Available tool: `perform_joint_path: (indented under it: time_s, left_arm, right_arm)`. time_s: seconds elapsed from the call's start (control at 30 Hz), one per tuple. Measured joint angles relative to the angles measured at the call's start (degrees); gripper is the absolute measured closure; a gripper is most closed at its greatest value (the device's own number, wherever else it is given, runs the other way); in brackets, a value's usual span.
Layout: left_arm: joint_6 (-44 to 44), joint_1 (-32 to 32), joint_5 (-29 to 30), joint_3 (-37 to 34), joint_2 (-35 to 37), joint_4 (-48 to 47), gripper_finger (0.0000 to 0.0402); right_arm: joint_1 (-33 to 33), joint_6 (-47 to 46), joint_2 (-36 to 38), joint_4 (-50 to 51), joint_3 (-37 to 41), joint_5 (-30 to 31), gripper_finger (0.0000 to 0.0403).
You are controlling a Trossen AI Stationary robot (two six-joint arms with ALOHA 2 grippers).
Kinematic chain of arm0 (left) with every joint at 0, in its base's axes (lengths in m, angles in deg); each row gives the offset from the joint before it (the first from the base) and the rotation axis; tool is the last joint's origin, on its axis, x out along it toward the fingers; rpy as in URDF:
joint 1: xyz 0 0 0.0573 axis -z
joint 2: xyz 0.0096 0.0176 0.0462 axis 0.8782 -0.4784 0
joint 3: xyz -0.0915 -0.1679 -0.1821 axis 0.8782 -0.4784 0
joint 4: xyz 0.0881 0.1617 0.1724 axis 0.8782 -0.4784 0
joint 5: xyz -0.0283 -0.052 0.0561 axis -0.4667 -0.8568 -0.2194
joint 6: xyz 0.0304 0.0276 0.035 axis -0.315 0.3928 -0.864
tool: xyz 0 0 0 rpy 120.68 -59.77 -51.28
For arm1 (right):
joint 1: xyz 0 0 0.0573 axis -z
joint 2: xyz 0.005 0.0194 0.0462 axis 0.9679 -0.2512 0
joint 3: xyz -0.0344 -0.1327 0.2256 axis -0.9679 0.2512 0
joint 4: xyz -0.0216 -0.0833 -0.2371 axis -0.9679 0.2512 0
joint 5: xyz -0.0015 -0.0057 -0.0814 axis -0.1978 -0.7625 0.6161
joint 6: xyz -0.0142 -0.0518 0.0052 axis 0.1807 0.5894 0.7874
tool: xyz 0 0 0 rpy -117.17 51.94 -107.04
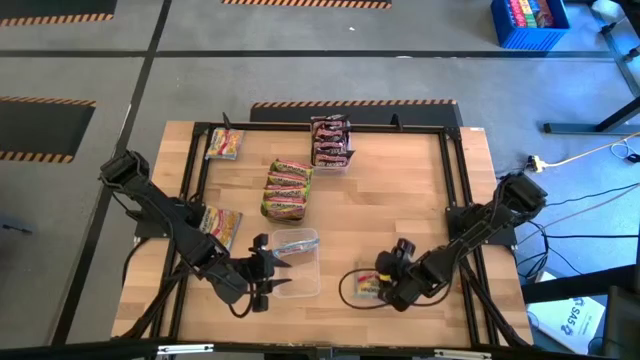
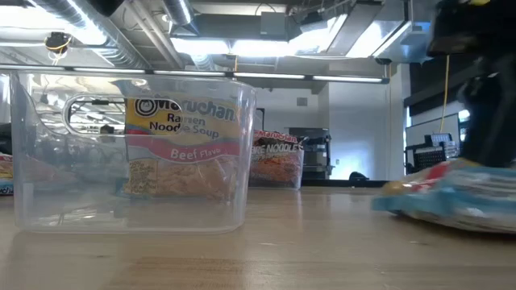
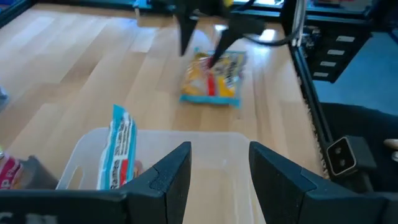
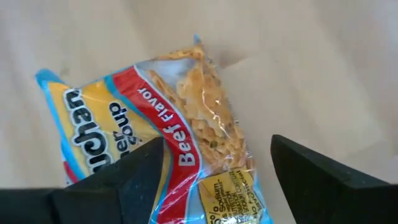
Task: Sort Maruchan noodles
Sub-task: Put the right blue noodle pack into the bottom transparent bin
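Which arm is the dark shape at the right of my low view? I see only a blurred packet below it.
Observer: It is the right arm. The right gripper hangs over a yellow Beef Flavor packet lying flat on the table, with its jaws open, one finger over the packet and the other beside it.
Operator: Where is the left gripper?
Observer: The left gripper is at the side of the clear tray that faces the left arm. Its jaws are open and hold nothing.
Operator: How many packets are in that tray?
Observer: One, the tray packet, which stands on its edge.
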State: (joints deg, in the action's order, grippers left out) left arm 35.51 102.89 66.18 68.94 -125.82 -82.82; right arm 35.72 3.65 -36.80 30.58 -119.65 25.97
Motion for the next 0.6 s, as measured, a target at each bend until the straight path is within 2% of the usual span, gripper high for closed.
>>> perform_joint_path:
  time_s: [0.1,0.27,0.43,0.6]
  left_arm:
    - [-2.34,0.00,0.00,0.00,0.00,2.10,0.0247]
    - [-4.91,-0.09,-1.70,0.00,-0.32,5.62,0.0247]
    - [-8.75,-2.22,-3.21,0.00,-2.01,12.11,0.0247]
    - [-10.27,-6.05,-16.75,0.23,-7.03,19.65,0.0247]
  right_arm:
    - [3.08,2.16,0.00,0.65,0.02,3.37,0.0123]
    - [8.53,8.42,0.03,0.75,0.01,4.72,0.0123]
    - [8.10,11.36,2.79,4.66,-1.58,3.76,0.0123]
    - [0.66,8.59,6.62,8.26,-0.82,4.98,0.0123]
